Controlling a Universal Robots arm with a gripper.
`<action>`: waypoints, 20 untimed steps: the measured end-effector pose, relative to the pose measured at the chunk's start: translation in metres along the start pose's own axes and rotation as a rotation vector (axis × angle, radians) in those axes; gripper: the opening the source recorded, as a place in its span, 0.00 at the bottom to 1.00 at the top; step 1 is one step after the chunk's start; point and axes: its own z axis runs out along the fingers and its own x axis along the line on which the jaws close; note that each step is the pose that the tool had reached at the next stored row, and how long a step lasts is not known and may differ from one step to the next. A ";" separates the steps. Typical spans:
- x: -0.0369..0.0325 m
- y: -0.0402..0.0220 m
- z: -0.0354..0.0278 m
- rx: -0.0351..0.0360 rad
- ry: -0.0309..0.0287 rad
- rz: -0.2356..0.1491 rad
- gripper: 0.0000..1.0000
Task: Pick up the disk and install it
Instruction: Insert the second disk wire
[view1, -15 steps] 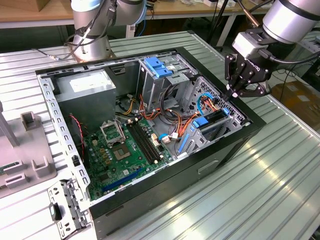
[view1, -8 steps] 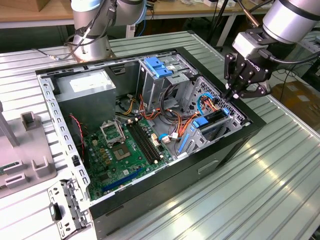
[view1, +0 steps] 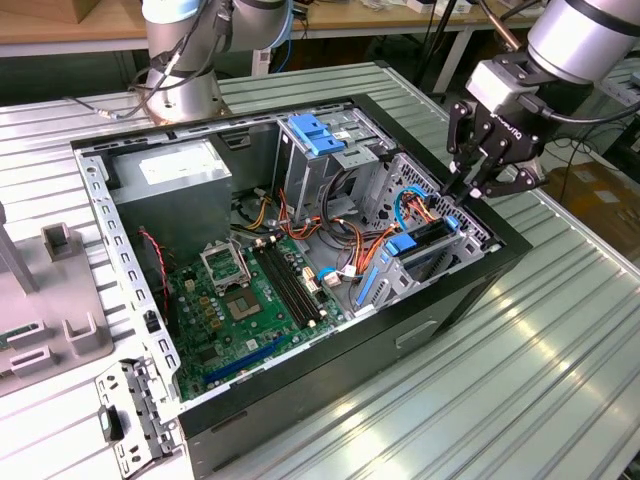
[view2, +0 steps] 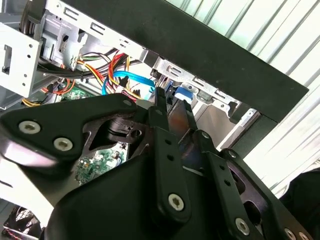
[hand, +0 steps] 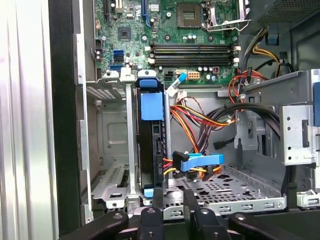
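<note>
Holding the claw (view1: 462, 195) at the upper right of the exterior view, above the case's rim, short of the disk (view1: 432, 240), which is standing on edge in the drive cage (view1: 415, 280) at the right end of the open computer case (view1: 300, 400) on the tabletop (view1: 560, 380). Keeping the fingers partly apart, not clamped.

Catching, in the second wrist view, a blue rail end just beyond the claw, at centre frame.

Finding, in the first wrist view, the disk left of centre, with orange and blue cables (hand: 197, 162) just beside it.

Judging the risks: jamming in the guides if tilted, or pinching those cables.

Spotting a white sticker on the grey box (view1: 175, 170), its print too small for reading.
</note>
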 end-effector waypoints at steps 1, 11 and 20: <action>0.0001 0.0018 -0.0001 0.0002 -0.0002 0.000 0.30; -0.0072 0.0226 0.0006 0.0025 -0.0007 0.000 0.30; -0.0015 0.0296 0.0048 0.0016 -0.0175 0.000 0.30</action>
